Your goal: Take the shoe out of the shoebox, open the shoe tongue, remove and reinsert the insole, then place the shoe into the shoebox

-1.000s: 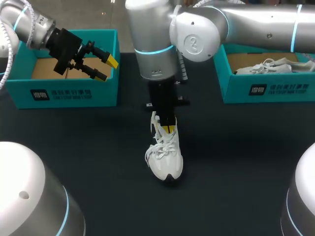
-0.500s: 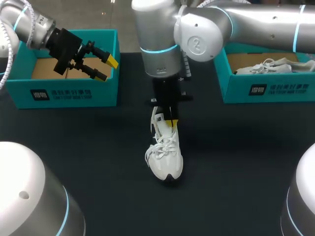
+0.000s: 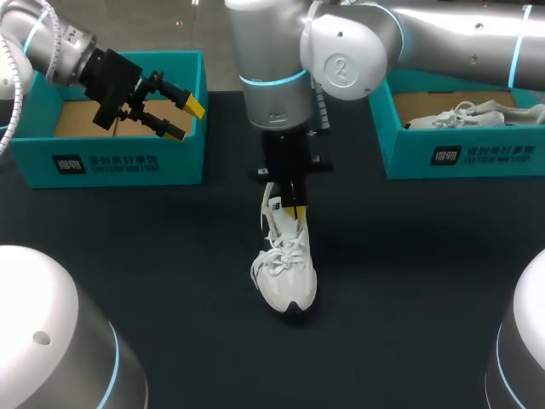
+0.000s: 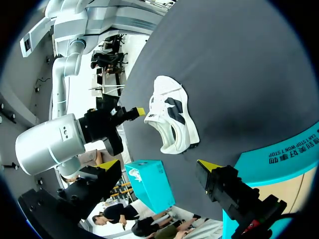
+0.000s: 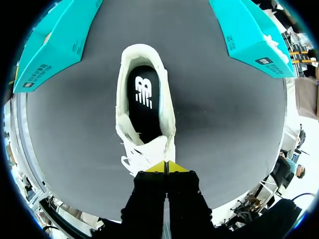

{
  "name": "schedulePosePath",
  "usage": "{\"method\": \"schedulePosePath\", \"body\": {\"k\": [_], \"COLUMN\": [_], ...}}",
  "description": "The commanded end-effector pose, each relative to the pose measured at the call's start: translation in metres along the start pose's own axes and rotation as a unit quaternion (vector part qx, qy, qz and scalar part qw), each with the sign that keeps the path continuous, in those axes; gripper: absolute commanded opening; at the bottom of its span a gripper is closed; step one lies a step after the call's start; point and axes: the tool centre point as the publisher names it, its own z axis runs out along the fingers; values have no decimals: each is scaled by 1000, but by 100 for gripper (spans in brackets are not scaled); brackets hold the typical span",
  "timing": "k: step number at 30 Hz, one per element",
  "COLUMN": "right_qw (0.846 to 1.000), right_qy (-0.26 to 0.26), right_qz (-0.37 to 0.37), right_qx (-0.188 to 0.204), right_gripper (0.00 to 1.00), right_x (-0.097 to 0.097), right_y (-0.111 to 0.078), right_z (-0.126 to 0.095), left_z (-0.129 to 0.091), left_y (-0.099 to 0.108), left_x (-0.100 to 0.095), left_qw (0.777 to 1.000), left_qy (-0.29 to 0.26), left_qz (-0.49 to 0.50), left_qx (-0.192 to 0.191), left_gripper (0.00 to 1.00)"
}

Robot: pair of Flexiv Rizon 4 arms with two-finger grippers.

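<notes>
Resting right tool, tips pressed together, at the soft tongue of the light shoe; judging its thin edge the best hold; holding left tool spread.

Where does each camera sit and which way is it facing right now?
Head view: above and behind, looking down on the table; left arm and right arm show.
Left wrist view: over the left shoebox, facing across to the sneaker; open left tool shows.
Right wrist view: straight above the sneaker, looking down; right tool pinching the tongue shows.
Shared: all see the sneaker.
</notes>
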Motion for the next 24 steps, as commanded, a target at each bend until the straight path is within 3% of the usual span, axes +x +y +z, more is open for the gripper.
{"method": "schedulePosePath", "body": {"k": [1,19,24], "right_qw": [1000,999,999], "right_qy": [3,19,14], "right_qz": [-3,5,7], "right_qx": [-12,-36,-29], "right_gripper": [0,0,0], "right_x": [8,10,7], "right_y": [-2,37,33], "right_z": [-6,13,11], "left_z": [0,0,0], "left_y": [0,0,0], "left_x": [0,0,0], "left_qw": [1000,1000,1000], "left_qy": [1,1,1], "left_qz": [0,0,0], "left_qx": [0,0,0], "left_gripper": [100,100,100]}}
